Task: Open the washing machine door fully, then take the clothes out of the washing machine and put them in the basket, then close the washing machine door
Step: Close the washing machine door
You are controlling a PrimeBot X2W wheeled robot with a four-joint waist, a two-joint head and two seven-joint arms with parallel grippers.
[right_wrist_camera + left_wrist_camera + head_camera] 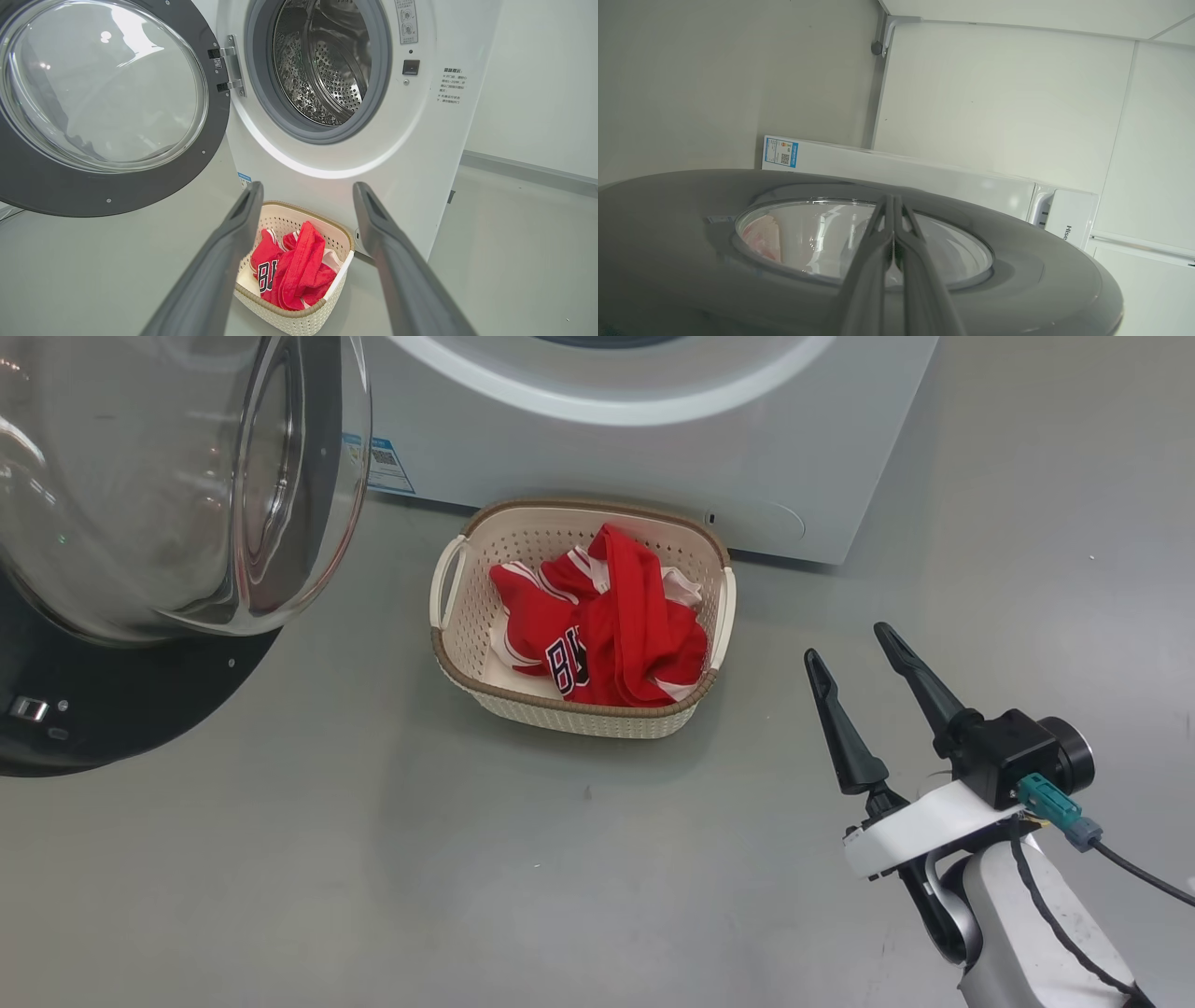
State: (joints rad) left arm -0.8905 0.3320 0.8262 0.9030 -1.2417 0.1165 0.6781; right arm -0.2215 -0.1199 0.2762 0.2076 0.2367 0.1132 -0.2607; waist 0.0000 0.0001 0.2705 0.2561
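Clothes (607, 635) sit in the basket (579, 714), drum (327, 60) looks empty, so shutting the door (177, 504) remains. Door hangs swung out left; left gripper (893, 198), fingers pressed together, is at its outer face, perhaps touching. Right gripper (846, 642), spread wide and empty, is well apart.

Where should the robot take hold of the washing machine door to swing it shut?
Probably the washing machine door by its wide black rim, at the edge opposite the hinge, coming from the outer face: the bulging glass is smooth, and that edge swings easiest.
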